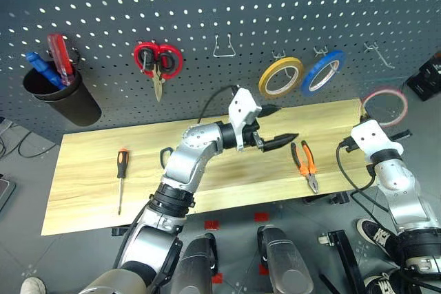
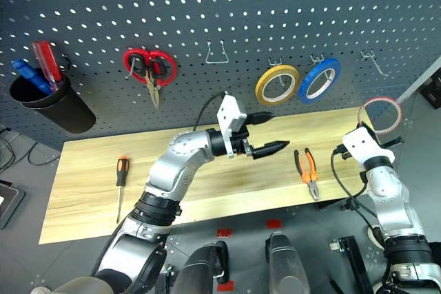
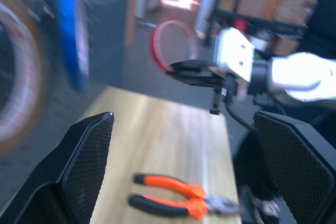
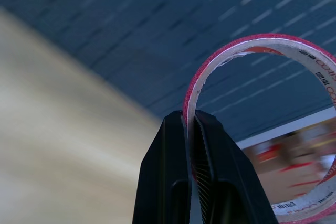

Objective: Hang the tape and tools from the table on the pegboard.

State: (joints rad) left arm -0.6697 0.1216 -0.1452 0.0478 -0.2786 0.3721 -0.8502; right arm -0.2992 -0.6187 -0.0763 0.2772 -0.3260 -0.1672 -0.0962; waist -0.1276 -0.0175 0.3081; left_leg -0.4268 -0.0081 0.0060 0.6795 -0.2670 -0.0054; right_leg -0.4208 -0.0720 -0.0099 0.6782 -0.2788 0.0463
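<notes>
Table (image 1: 89,191): light yellowish wood planks, smooth, faint sheen, grain visible. Pegboard (image 1: 207,5): dark grey, matt, perforated; bare metal wire hooks (image 1: 224,47) at upper centre. Red tape roll (image 4: 252,77): thin glossy red edge, pale papery inner core with printing. Left gripper (image 3: 184,182) fingers (image 3: 86,161): black, fine cross-hatched texture. Pliers (image 1: 305,165): orange-and-black grips, grey metal jaws. Cup (image 1: 65,98), upper left: matt black plastic.

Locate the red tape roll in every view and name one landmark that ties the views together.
Left eye view: red tape roll at far right, past the table's end, above the right gripper.
Right eye view: roll at far right, below the blue roll.
Left wrist view: ring upper middle, pinched.
Right wrist view: ring fills the right half.
Shared landmark: the orange-handled pliers on the table.
</notes>
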